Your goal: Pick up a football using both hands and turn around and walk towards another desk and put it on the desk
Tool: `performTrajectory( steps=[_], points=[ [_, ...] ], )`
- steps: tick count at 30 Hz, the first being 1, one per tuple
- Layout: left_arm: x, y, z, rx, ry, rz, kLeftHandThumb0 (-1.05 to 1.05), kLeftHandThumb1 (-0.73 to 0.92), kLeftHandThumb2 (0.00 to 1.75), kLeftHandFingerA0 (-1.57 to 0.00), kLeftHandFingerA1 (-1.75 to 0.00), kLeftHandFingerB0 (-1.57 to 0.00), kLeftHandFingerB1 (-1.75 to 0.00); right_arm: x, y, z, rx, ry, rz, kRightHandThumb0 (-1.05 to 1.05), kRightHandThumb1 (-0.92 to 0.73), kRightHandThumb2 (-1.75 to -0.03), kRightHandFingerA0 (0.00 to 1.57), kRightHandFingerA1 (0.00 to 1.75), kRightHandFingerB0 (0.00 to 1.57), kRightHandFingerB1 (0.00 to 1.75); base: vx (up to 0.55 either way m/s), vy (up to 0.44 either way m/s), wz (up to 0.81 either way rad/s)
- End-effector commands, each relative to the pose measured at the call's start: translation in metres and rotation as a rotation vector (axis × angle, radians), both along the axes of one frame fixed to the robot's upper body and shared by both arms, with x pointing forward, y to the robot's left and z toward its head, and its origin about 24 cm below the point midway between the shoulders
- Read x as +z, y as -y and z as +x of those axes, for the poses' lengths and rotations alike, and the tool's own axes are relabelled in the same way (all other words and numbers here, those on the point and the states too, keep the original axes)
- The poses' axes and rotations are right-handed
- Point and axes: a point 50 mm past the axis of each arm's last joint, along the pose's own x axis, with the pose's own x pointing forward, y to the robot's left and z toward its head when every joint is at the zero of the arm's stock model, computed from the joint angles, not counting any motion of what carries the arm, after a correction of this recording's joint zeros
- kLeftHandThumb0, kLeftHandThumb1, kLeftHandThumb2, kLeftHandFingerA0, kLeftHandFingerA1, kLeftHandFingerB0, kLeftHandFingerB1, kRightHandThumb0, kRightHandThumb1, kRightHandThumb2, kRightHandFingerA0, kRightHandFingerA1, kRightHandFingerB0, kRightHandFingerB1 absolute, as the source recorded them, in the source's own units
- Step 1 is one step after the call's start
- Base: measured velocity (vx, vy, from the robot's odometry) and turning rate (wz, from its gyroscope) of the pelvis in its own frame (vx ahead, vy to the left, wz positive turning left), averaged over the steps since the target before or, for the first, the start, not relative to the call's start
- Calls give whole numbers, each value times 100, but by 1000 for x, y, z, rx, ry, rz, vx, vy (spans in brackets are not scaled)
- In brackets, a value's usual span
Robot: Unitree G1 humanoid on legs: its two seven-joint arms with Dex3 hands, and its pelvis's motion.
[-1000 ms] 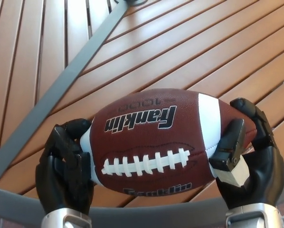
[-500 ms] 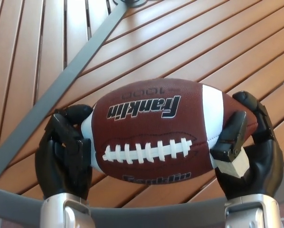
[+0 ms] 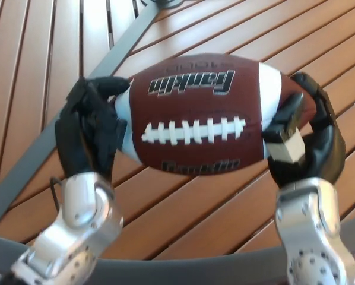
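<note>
Two hands clamped on the football (image 3: 195, 116), left hand (image 3: 88, 133) and right hand (image 3: 305, 133) pressing opposite ends. Held above the slatted wooden desk (image 3: 237, 29). Reads "Franklin" upside down above white laces, "1000" near the top.

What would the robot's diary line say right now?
phase: carrying | football: held over slatted table | left hand: gripping | right hand: gripping

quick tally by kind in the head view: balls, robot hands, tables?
football: 1
robot hands: 2, left hand and right hand, each shut on one end of the football
slatted wooden table: 1
total: 4
</note>
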Motion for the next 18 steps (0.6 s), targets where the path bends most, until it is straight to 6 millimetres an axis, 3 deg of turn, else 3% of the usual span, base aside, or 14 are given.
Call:
performTrajectory(
  steps=[1,2,3,4,5,8,9,12,13,15,16,18],
  points=[
    [-23,41,46,-430,-295,826,-35,73,61,-60,-106,-60,-73,1,-53,57,403,-149,-85,-12,-54,-141,105,175,98,155,0,0,0],
    [-25,41,47,-478,-357,897,-42,75,63,-58,-91,-54,-67,-2,-51,59,396,-166,-103,-14,-52,-142,104,175,99,154,0,0,0],
    [-29,40,46,-492,-383,895,-38,72,61,-64,-114,-59,-68,-6,-48,61,384,-188,-133,-13,-52,-141,102,175,97,155,0,0,0],
    [-31,39,46,-487,-382,872,-38,72,61,-64,-114,-59,-68,-9,-46,62,378,-199,-149,-13,-52,-141,102,175,97,155,0,0,0],
    [-39,36,45,-491,-375,869,-40,70,59,-41,-89,-44,-57,-15,-41,64,359,-224,-189,-11,-56,-134,100,174,93,155,0,0,0],
    [-49,27,45,-496,-424,942,-38,76,63,-41,-84,-44,-48,-21,-29,68,331,-235,-267,-11,-56,-137,102,175,93,156,0,0,0],
    [-60,19,42,-527,-431,1124,-18,75,78,-74,-99,-76,-83,-31,-15,67,278,-290,-417,-10,-42,-142,94,169,87,155,0,0,0],
    [-74,6,38,-555,-487,1232,-16,68,74,-70,-93,-78,-79,-46,2,65,236,-351,-559,-8,-37,-144,90,167,86,153,0,0,0],
    [-78,3,36,-563,-480,1233,-15,61,88,-78,-135,-86,-108,-51,6,64,226,-377,-595,-8,-39,-140,93,164,89,144,0,0,0],
    [-79,2,35,-568,-480,1236,-15,61,88,-78,-135,-86,-108,-53,7,64,221,-388,-612,-8,-39,-140,93,164,89,144,0,0,0],
    [-88,-5,29,-581,-485,1239,-17,55,89,-79,-135,-92,-113,-67,19,59,201,-457,-653,-10,-55,-114,97,162,92,111,0,0,0],
    [-91,-8,27,-589,-488,1242,-17,55,89,-79,-135,-92,-113,-73,24,57,193,-487,-672,-10,-55,-114,97,162,92,111,0,0,0]
  ],
)
